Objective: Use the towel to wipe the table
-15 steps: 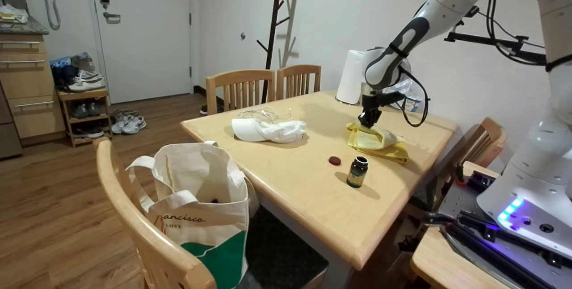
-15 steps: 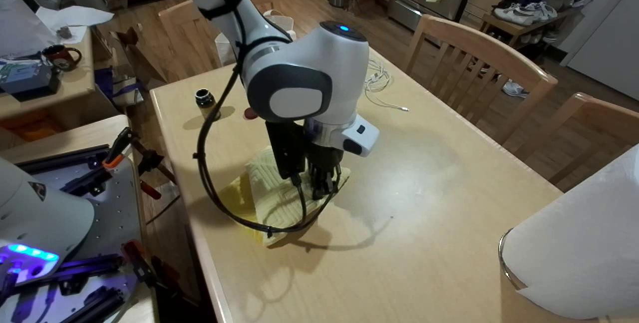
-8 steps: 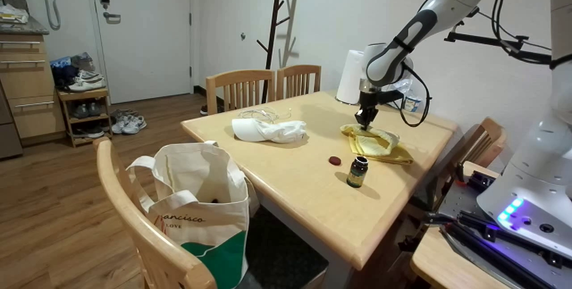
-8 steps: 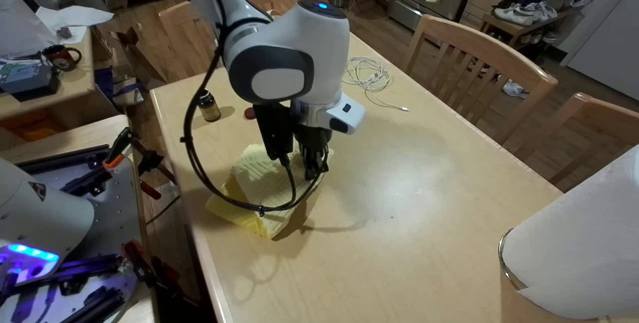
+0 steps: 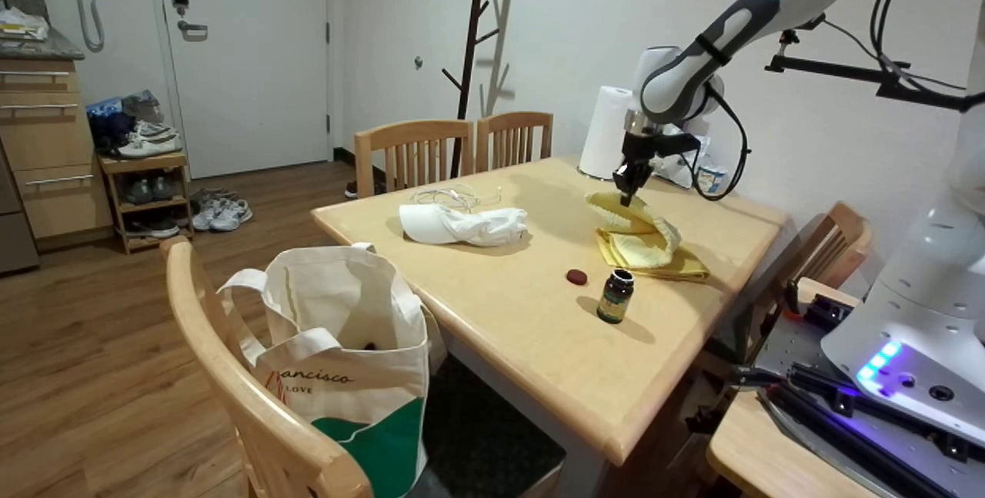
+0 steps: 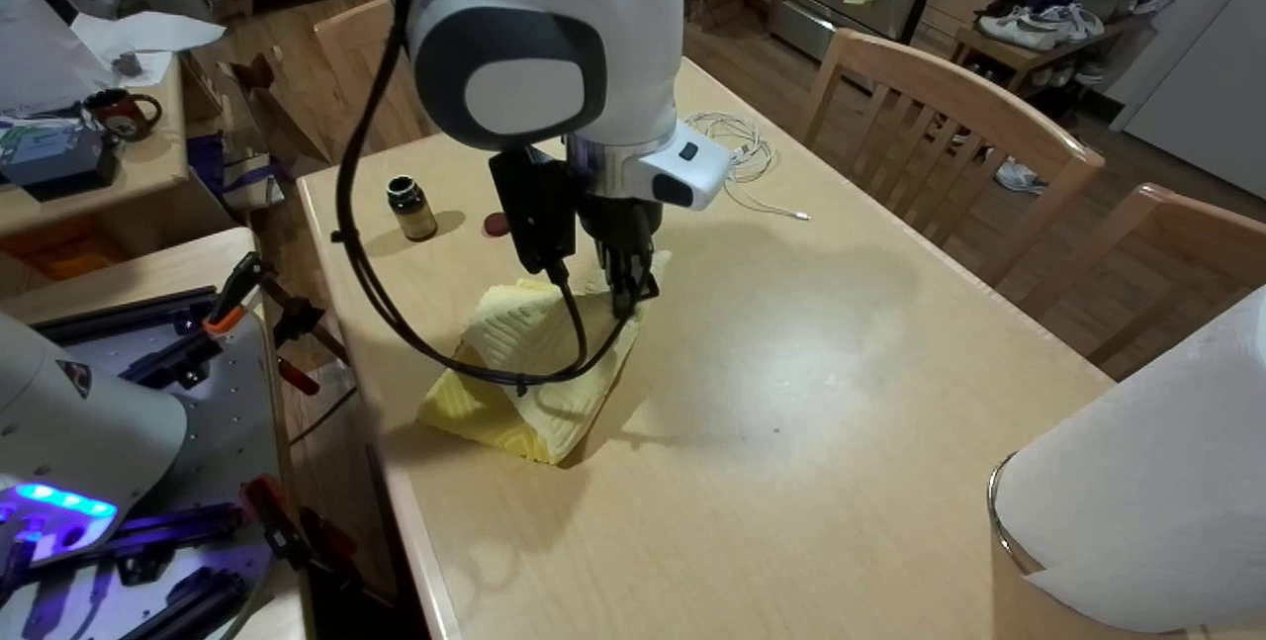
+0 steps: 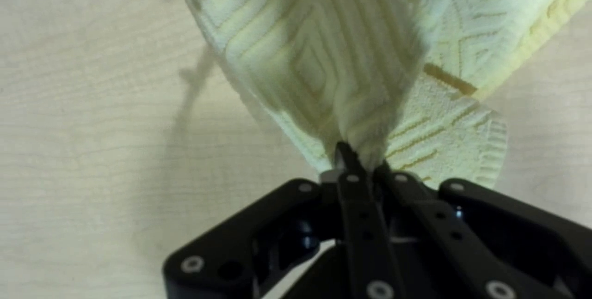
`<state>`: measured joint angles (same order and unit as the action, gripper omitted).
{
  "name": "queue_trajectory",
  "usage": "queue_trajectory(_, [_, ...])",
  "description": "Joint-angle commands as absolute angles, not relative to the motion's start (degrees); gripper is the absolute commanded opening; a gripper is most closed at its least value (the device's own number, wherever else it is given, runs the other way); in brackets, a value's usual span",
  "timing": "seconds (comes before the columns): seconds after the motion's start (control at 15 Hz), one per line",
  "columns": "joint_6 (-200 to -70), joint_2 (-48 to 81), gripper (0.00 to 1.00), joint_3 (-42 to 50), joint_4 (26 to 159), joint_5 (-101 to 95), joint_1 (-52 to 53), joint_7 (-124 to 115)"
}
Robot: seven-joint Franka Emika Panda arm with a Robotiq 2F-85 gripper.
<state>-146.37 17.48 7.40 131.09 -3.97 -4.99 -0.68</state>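
The yellow towel (image 5: 650, 248) lies folded and crumpled on the wooden table (image 5: 523, 313), and it also shows in an exterior view (image 6: 509, 323). My gripper (image 5: 626, 196) is shut on one edge of the towel and holds that edge raised above the table. The rest of the towel slopes down and rests on the table. In the wrist view the towel (image 7: 314, 58) is pinched between the fingertips (image 7: 363, 160), and a loose flap spreads to the right of the jaws. The arm and its cables hide part of the towel in an exterior view (image 6: 625, 299).
An open dark bottle (image 5: 616, 296) and its red-brown lid (image 5: 576, 277) stand near the towel. A white cap (image 5: 462, 225) and a coiled white cable (image 6: 732, 140) lie farther along. A paper towel roll (image 6: 1137, 482) stands on the table. Chairs and a tote bag (image 5: 346, 359) surround it.
My gripper first shifted across the table with the towel, then rose. The held edge of the towel has lifted and the towel has unfolded somewhat beneath it.
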Motion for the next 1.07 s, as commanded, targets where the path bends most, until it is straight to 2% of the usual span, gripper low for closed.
queue_trajectory(0.0, [-143.0,11.9,0.01,4.9,135.8,-1.5,-6.1,5.4])
queue_trajectory(0.27, [-137.3,6.4,0.01,1.8,140.2,2.5,-6.0,15.3])
queue_trajectory(0.6, [-129.2,-0.4,0.01,2.2,143.1,1.8,-5.1,22.2])
queue_trajectory(1.0, [-127.8,0.4,0.01,2.4,144.2,2.1,-4.1,32.2])
